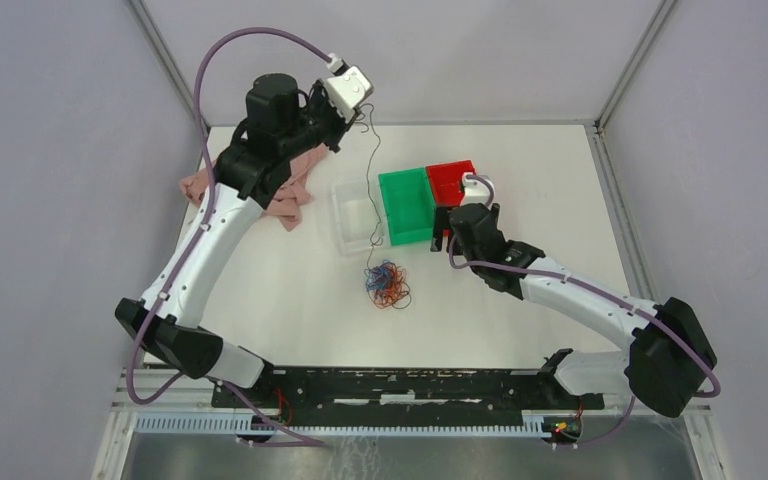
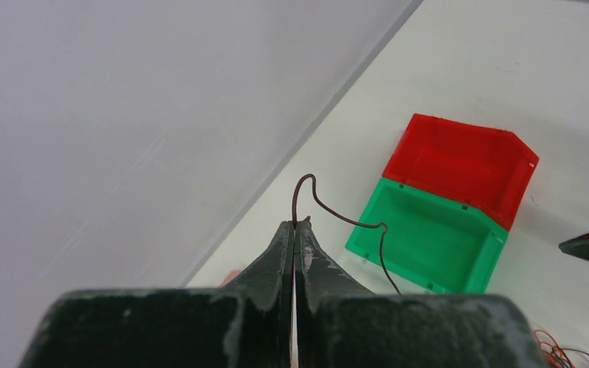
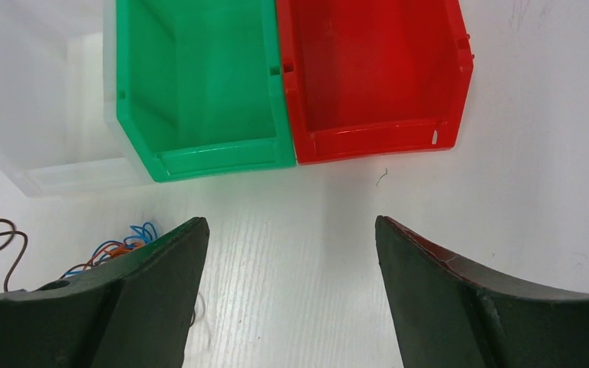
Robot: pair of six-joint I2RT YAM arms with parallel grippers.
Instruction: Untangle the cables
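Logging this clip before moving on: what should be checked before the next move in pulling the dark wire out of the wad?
1. Left gripper shut on the dark wire: ok.
2. Wire free of the wad: cannot tell; it hangs down to it.
3. Right gripper open and empty: ok.
4. Right gripper pinning the wad: not ok; it sits by the green bin, apart.
5. Green bin and red bin empty: ok.

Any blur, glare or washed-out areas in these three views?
Left wrist: the shut left gripper fills the bottom, soft and dim; the dark wire it pinches and the green bin are sharp. Right wrist: the clear bin washes out against the white table; the open right gripper is dark. Top external: even light, no strong glare, soft shadows.
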